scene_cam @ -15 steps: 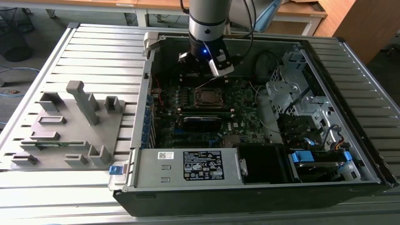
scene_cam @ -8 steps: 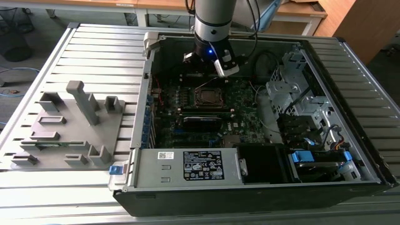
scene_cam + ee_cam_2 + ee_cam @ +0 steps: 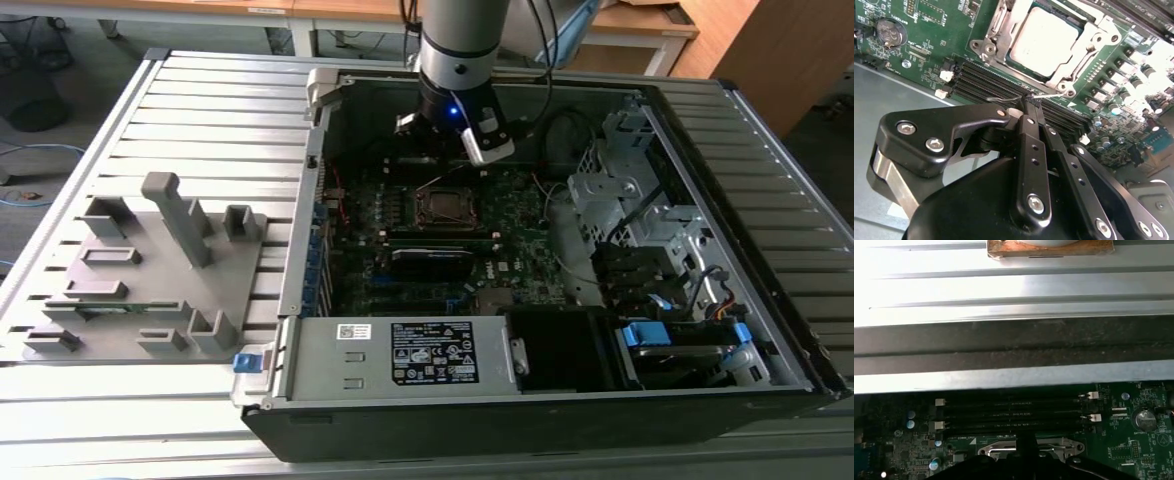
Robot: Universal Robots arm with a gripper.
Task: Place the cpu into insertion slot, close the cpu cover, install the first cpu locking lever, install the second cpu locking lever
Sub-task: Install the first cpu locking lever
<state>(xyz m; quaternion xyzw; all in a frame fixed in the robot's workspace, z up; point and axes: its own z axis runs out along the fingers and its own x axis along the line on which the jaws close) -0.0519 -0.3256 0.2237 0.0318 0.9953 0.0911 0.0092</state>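
Cpu (image 3: 1044, 41) seated in insertion slot (image 3: 442, 205), cpu cover (image 3: 1000, 27) down; pincer (image 3: 1030, 102) pinched narrow at wire locking lever (image 3: 1001, 99); we judge lever-latching underway, calling for steady downward pressure.

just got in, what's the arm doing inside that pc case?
The gripper is down at the insertion slot on the motherboard. The cpu sits in it with the cpu cover lying over its edges. The fingers are shut at the socket's edge by the memory slots, where a thin wire locking lever meets their tips; whether they grip it is unclear.
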